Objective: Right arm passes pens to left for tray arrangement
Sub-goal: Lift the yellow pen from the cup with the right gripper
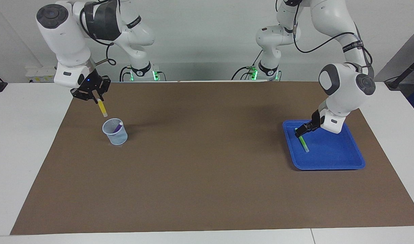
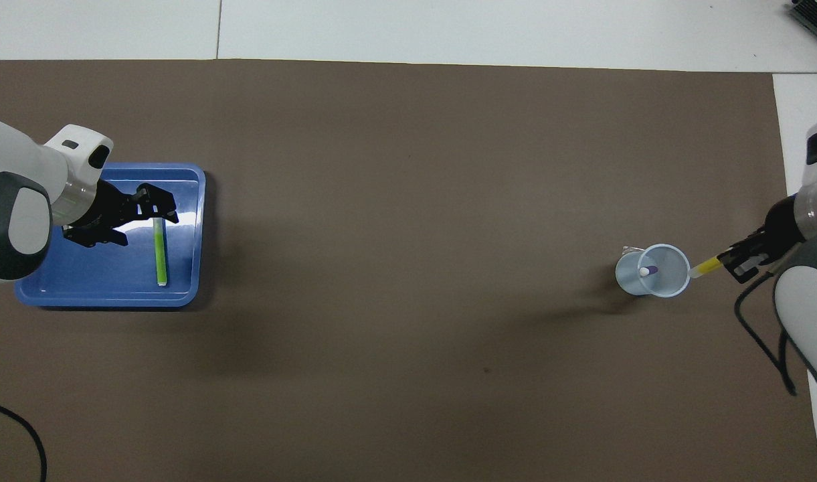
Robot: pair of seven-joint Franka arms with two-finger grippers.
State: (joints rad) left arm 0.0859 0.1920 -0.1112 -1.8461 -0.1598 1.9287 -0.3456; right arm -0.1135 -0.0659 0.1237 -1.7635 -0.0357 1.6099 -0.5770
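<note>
- Over the brown mat (image 1: 207, 176), the right gripper (image 1: 95, 98) clamps the yellow pen (image 1: 102, 109), hanging tip-down above the cup (image 1: 115, 132); it should carry level toward mid-table.
- Blue tray (image 1: 346, 162): the left gripper (image 1: 301, 131) hovers, jaws released, clear of the green pen (image 1: 304, 145) lying inside.
- Purple pen (image 1: 117, 127) waits in the cup.

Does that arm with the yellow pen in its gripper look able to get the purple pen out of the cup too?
Probably not right now. The right gripper is shut on the yellow pen, raised above the cup. The purple pen leans in the open-topped cup, uncovered; only the full gripper hinders.
</note>
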